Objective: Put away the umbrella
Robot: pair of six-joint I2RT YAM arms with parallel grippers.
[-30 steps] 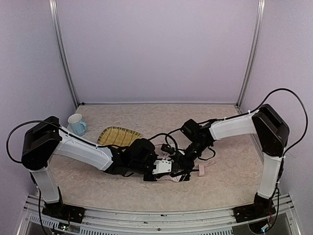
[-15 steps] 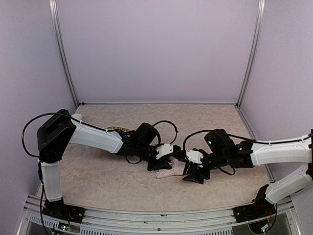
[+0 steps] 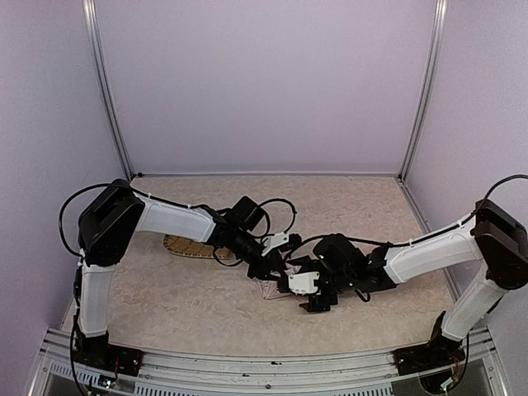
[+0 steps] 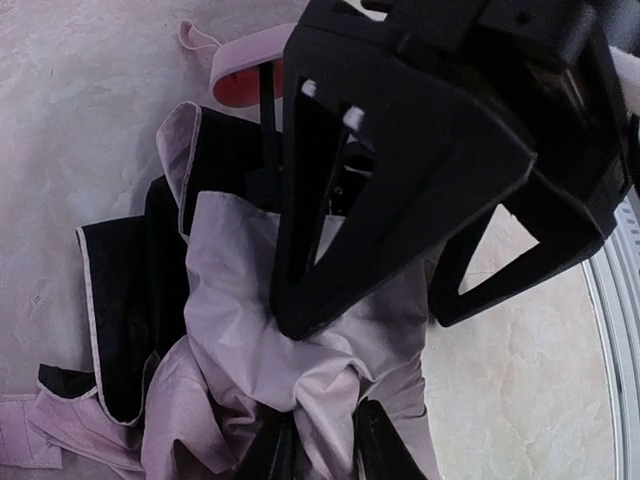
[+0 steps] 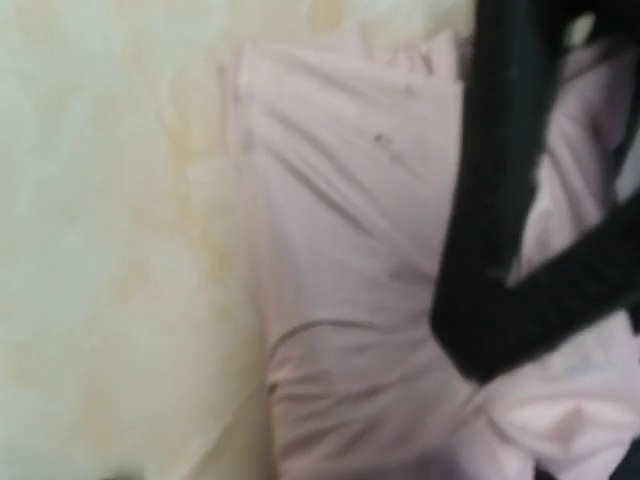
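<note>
Right tool (image 3: 315,301) moved in, wide over umbrella (image 4: 250,330); left tool (image 4: 322,450) pinches it, handle (image 4: 245,72) opposite.

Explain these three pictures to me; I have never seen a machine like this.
This is a robot with two arms bolted at the near edge of a table. The wide picture looks down from above and behind them; the other two come from a camera on each wrist. On the table lies a collapsed umbrella, pale pink outside, black inside. A woven tray lies partly hidden by the left arm. The left end effector pinches the umbrella's fabric. The right end effector, jaws spread, hangs over the fabric, seemingly holding nothing.
</note>
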